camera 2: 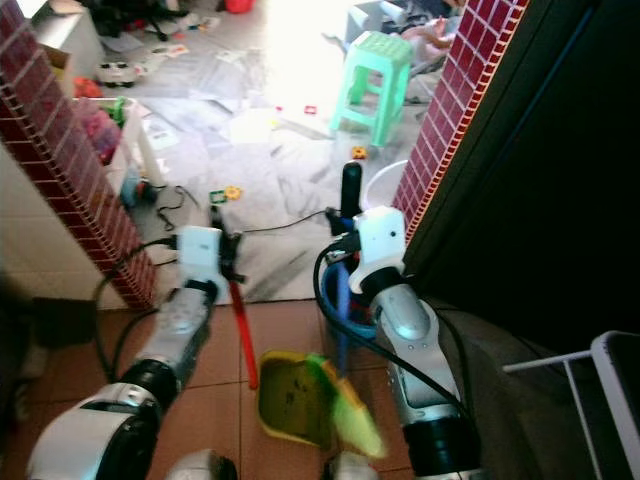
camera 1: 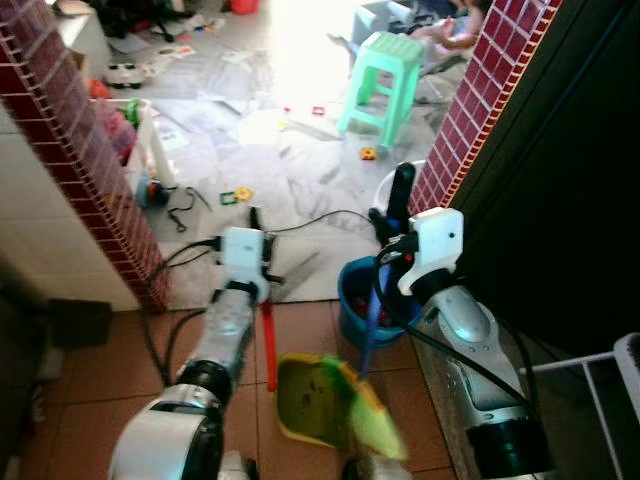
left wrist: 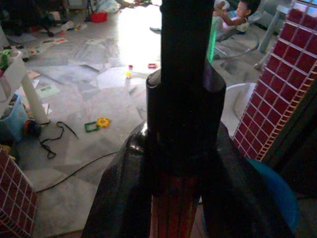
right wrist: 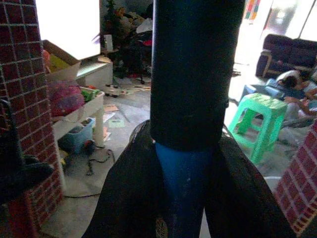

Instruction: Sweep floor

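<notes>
Left eye view: left gripper (camera 1: 256, 228) clamped on red dustpan handle (camera 1: 269, 345), yellow dustpan (camera 1: 305, 398) on tiles; right gripper (camera 1: 393, 215) clamped on blue broom handle (camera 1: 371, 325); risk: bristles catching blue bucket (camera 1: 352, 310), tipping it

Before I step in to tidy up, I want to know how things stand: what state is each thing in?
left gripper: shut on the red handle.
right gripper: shut on the blue handle.
yellow dustpan: on the tiled floor, pan facing up.
green broom head: down over the dustpan, blurred.
blue bucket: upright on the floor.
green stool: standing upright.
black cable: lying loose on the floor.
</notes>
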### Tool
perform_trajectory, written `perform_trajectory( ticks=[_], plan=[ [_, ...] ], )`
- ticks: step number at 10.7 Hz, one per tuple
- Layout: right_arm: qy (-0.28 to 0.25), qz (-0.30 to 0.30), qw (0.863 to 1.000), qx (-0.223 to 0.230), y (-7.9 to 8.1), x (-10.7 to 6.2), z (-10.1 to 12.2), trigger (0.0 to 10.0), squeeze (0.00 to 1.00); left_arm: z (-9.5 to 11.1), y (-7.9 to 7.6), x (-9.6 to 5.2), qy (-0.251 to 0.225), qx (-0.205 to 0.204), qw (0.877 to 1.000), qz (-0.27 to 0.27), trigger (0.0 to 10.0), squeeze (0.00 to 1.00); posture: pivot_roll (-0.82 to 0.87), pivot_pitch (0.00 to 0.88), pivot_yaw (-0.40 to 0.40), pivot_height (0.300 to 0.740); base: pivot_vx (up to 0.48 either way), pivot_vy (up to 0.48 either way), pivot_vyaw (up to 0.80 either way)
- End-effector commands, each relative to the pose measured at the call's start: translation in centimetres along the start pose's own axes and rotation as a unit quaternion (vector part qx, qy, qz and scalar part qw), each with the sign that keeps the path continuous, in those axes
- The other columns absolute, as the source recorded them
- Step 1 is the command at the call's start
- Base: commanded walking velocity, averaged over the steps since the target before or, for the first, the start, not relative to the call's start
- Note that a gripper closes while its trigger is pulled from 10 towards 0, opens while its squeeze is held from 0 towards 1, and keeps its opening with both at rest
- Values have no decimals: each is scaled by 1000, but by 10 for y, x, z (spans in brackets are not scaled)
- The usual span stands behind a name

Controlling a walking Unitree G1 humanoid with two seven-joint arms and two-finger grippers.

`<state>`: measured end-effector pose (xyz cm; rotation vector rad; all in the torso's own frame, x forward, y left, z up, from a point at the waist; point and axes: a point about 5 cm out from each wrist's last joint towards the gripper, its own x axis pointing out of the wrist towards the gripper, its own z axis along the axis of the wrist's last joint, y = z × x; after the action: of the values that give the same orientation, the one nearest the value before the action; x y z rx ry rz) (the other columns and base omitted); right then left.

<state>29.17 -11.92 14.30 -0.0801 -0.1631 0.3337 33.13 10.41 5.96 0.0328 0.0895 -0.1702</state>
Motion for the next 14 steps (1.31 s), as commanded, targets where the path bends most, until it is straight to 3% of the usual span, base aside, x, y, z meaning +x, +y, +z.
perform_trajectory(
  ticks=[1,4,9,11,12,14],
  plan=[
    [-29,-16,999,-23,-9,4,12,10000,0,-6,-3,-2,15,11,1000,-12,10000,0,-118,39,-25,740,0,0,0],
    [-62,-23,994,-84,-14,8,26,10000,0,-6,-5,-3,14,10,1000,-23,10000,0,-121,36,-22,740,0,0,0],
    [47,-52,989,-132,-25,1,-5,10000,0,-6,-9,-3,16,15,999,-33,10000,0,-124,43,-24,740,0,0,0],
    [135,-68,984,-98,-26,-5,-26,10000,0,-8,-15,-3,21,22,998,-57,10000,0,-124,49,-25,740,0,0,0],
    [174,-75,980,-55,-24,-8,-35,10000,0,-8,-15,-3,23,22,998,-59,10000,0,-125,50,-24,740,0,0,0],
    [207,-106,973,-1,-27,-8,-40,10000,0,-6,-17,-3,19,36,997,-72,10000,0,-127,55,-23,740,0,0,0]
  ],
)
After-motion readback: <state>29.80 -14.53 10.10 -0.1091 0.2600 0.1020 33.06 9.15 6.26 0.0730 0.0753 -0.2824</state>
